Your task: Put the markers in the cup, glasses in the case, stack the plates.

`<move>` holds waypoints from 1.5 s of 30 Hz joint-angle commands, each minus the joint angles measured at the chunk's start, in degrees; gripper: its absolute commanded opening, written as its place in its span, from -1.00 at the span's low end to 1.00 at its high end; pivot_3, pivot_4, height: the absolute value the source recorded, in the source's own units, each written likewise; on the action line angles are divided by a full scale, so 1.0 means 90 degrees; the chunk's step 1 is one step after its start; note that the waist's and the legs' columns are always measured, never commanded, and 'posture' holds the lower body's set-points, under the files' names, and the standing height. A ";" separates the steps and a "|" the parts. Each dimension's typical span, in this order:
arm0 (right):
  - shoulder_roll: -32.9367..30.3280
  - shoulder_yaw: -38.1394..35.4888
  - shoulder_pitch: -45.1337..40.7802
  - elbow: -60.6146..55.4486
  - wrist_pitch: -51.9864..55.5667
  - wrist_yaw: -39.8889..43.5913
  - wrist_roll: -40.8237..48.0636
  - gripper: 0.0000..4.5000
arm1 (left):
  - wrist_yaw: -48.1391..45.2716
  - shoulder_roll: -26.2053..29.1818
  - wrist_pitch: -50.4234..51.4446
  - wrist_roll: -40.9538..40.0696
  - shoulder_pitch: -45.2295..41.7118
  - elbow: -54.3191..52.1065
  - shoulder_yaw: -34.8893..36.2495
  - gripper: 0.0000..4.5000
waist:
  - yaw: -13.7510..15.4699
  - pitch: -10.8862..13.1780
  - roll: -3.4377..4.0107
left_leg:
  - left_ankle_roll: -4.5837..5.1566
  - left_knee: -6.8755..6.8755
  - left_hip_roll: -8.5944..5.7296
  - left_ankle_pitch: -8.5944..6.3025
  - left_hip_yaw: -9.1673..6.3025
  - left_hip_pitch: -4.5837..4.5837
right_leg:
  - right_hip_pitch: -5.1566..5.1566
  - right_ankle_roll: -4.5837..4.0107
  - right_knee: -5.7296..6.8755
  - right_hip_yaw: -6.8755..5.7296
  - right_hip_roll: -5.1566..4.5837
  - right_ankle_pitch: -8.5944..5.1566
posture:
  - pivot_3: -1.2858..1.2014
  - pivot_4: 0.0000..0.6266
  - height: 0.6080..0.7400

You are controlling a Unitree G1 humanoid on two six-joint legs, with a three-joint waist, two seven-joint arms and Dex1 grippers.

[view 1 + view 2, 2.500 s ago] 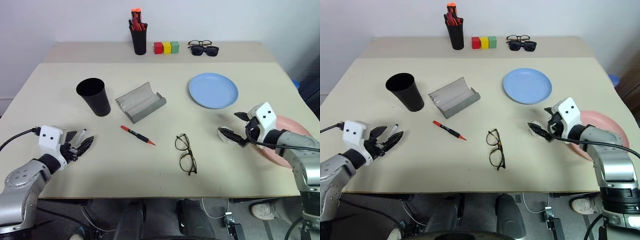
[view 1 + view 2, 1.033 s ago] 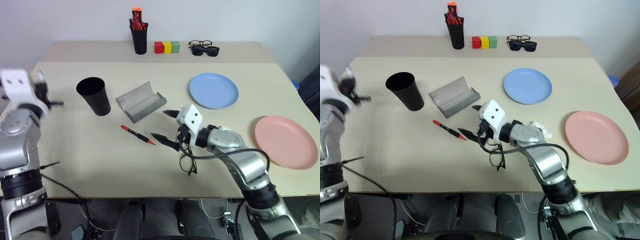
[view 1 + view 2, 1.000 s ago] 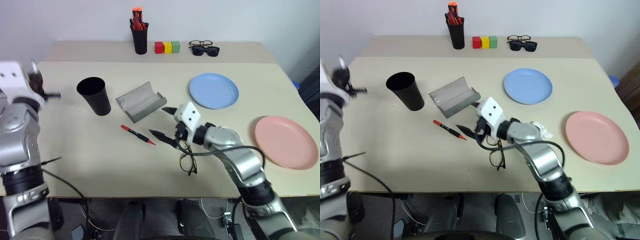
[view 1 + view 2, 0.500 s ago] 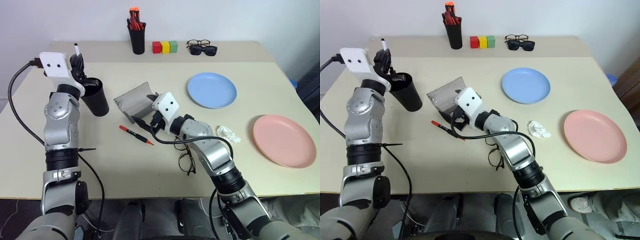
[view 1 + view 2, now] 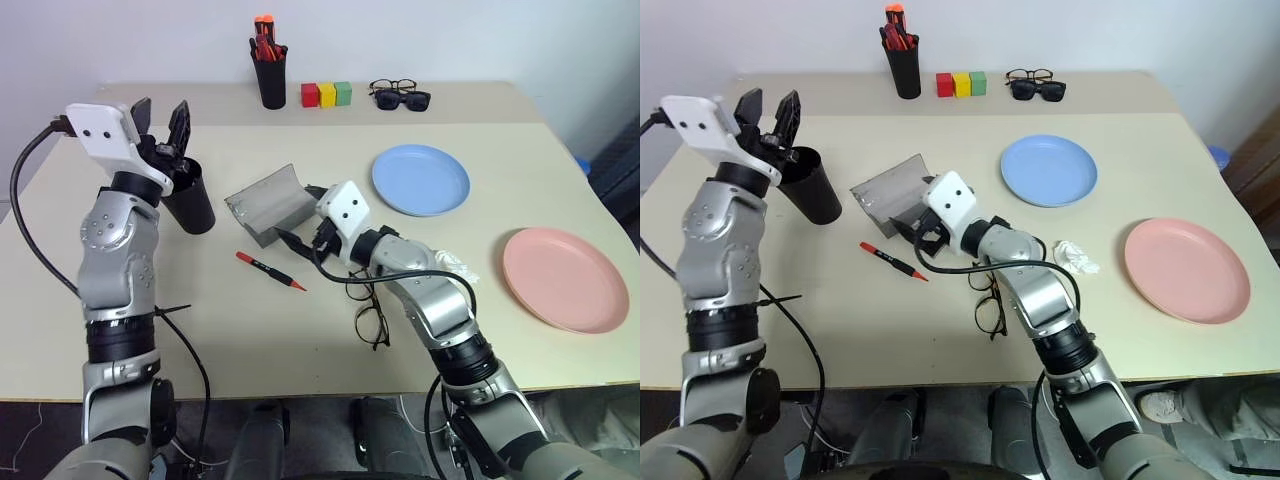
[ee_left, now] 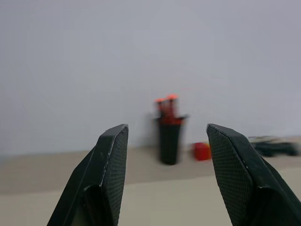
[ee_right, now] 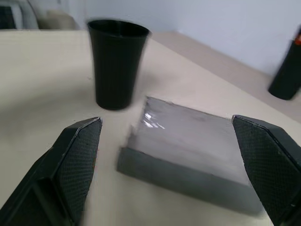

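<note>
Left tool [image 5: 770, 112] raised over black cup [image 5: 812, 190], fingers apart. Right tool [image 5: 921, 236] low beside grey case [image 5: 887, 190]. Marker [image 5: 894, 261], glasses [image 5: 988, 302], two plates apart on bench [image 5: 840, 330].

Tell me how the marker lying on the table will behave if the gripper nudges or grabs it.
The marker looks slim and round-barrelled, so a sideways nudge would probably roll it across the flat table. It seems light and stiff, likely easy to lift. Lying flat, its thin barrel may slip between the fingers.
</note>
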 commanded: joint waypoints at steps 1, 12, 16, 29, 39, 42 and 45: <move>-0.0320 -0.0462 0.0092 -0.0147 -0.0145 0.0118 0.0095 1.00 | -0.0535 0.0469 0.1314 -0.1202 0.0596 -0.1541 -0.0089 0.60 | -0.0004 0.0002 0.0003 | 0.0000 -0.0001 0.0001 0.0000 0.0001 0.0000 | 0.0000 0.0000 0.0000 0.0002 0.0000 0.0000 | 0.03 -0.52 1.00; -0.1285 -0.0733 0.0483 -0.0421 0.0003 0.1218 0.0556 1.00 | -0.3255 0.3130 0.1330 0.0344 0.1889 -0.1700 -0.2569 0.98 | -0.0004 0.0006 0.0032 | 0.0004 0.0000 0.0015 -0.0002 0.0011 0.0014 | 0.0008 -0.0035 -0.0002 0.0004 0.0016 -0.0016 | 0.03 -0.52 1.00; -0.1216 -0.0625 0.0494 -0.0469 0.0015 0.1240 0.0536 1.00 | -0.4257 0.3216 0.0246 0.1267 0.1039 -0.0447 -0.3383 0.98 | 0.0033 0.0007 0.0032 | 0.0004 -0.0002 0.0015 -0.0002 0.0011 0.0007 | 0.0005 -0.0035 -0.0008 0.0003 0.0014 -0.0017 | 0.03 -0.52 1.00; -0.1241 -0.0562 0.1051 -0.1256 0.0410 0.1111 0.0647 1.00 | -0.6602 0.1945 -0.1072 0.2320 -0.1104 0.2764 -0.4537 -0.04 | -0.0005 0.0007 0.0029 | 0.0010 -0.0001 0.0014 -0.0005 0.0007 -0.0001 | -0.0004 -0.0010 0.0004 0.0000 0.0016 -0.0006 | 0.03 -0.52 1.00; -0.1593 -0.0585 0.1302 -0.1577 0.0663 0.1310 0.0809 1.00 | -0.6451 0.1656 -0.0333 0.1291 -0.1149 0.2380 -0.3224 -0.98 | -0.0008 0.0008 0.0026 | 0.0011 0.0008 0.0012 -0.0005 0.0004 0.0000 | 0.0001 -0.0009 0.0005 0.0000 0.0013 -0.0006 | 0.03 -0.52 1.00; -0.1605 -0.0586 0.1304 -0.1569 0.0644 0.1325 0.0814 1.00 | -0.5819 0.1364 0.0726 -0.0007 -0.1225 0.1713 -0.1970 -0.98 | 0.0000 0.0009 0.0024 | 0.0011 0.0009 0.0013 -0.0005 0.0002 -0.0002 | 0.0000 -0.0009 0.0006 -0.0002 0.0012 -0.0006 | 0.03 -0.52 1.00; -0.1521 -0.0542 0.1137 -0.1433 0.0591 0.1330 0.0804 1.00 | -0.3911 0.0763 0.0624 -0.0413 -0.1719 0.1555 -0.0559 -0.98 | 0.0019 0.0010 0.0022 | 0.0011 0.0014 0.0012 -0.0005 0.0001 -0.0002 | 0.0004 -0.0007 0.0006 -0.0002 0.0007 -0.0006 | 0.03 -0.52 1.00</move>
